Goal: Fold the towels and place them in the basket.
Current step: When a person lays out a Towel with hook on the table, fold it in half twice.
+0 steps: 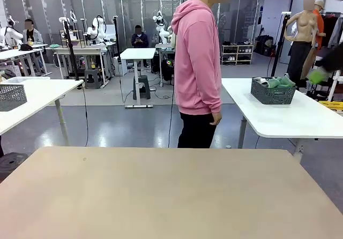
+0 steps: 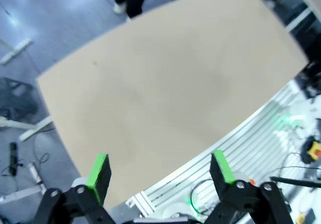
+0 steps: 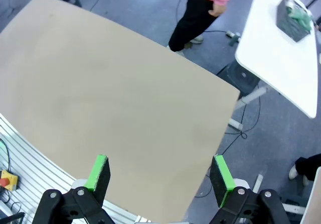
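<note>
A dark grey wire-mesh basket point(image 1: 273, 94) stands on a white side table point(image 1: 289, 118) at the right, beyond my beige table point(image 1: 171, 196). Green and pale towels point(image 1: 280, 82) lie bunched in it. The right wrist view shows the same basket point(image 3: 292, 20) far off at the top right. My left gripper point(image 2: 160, 164) hangs open high above the beige table's near edge, nothing between its green pads. My right gripper point(image 3: 159, 168) is open too, high over the table's right part, holding nothing.
A person in a pink hoodie point(image 1: 197, 62) stands side-on at the far edge of my table. A second grey mesh basket point(image 1: 12, 96) sits on a white table at the left. An aluminium rail frame point(image 2: 241, 148) runs along my side.
</note>
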Controlling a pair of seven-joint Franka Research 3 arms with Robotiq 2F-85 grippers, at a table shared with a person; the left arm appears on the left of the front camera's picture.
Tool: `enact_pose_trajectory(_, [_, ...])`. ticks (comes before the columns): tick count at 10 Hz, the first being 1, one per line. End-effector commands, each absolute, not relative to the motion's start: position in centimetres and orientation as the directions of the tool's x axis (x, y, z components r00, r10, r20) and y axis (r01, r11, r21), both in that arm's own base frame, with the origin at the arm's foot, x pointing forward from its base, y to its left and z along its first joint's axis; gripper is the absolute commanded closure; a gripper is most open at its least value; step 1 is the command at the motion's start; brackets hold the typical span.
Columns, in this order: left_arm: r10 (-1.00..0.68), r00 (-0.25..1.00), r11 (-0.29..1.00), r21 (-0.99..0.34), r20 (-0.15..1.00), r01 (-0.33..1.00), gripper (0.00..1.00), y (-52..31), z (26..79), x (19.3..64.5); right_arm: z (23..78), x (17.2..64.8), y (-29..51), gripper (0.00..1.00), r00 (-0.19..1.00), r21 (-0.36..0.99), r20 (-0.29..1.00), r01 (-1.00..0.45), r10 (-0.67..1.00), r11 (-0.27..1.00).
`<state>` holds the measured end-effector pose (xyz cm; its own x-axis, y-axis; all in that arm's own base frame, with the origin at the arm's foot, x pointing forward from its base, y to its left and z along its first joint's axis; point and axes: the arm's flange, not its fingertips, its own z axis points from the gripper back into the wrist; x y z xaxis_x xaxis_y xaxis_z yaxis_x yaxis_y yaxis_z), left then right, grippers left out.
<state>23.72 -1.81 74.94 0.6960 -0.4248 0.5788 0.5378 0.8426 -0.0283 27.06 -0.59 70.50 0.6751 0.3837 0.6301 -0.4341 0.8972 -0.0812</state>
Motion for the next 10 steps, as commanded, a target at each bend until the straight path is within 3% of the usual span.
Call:
enact_pose_trajectory(1, [-0.386, 0.680, 0.876, 0.017, 0.623, 0.482, 0.00, 0.3, 76.5, 19.3, 70.9, 22.6, -4.1, 0.00, 0.653, -0.069, 0.676, -0.406, 0.342, 0.911])
enact_pose_trajectory(4, [-0.316, 0.652, 0.901, 0.002, 0.689, 0.434, 0.00, 2.8, 76.3, 14.5, 70.8, 19.0, -7.2, 0.00, 0.630, -0.054, 0.720, -0.367, 0.291, 0.929])
enact_pose_trajectory(6, [-0.303, 0.641, 0.910, 0.013, 0.705, 0.415, 0.00, 3.1, 75.0, 15.0, 70.6, 19.6, -7.4, 0.00, 0.597, -0.045, 0.765, -0.326, 0.242, 0.944])
enact_pose_trajectory(7, [-0.319, 0.631, 0.894, 0.002, 0.707, 0.449, 0.00, 3.2, 77.2, 13.8, 71.8, 18.2, -7.3, 0.00, 0.628, -0.028, 0.732, -0.359, 0.263, 0.933])
enact_pose_trajectory(10, [-0.319, 0.631, 0.894, 0.002, 0.707, 0.449, 0.00, 3.2, 77.2, 13.8, 71.8, 18.2, -7.3, 0.00, 0.628, -0.028, 0.732, -0.359, 0.263, 0.933])
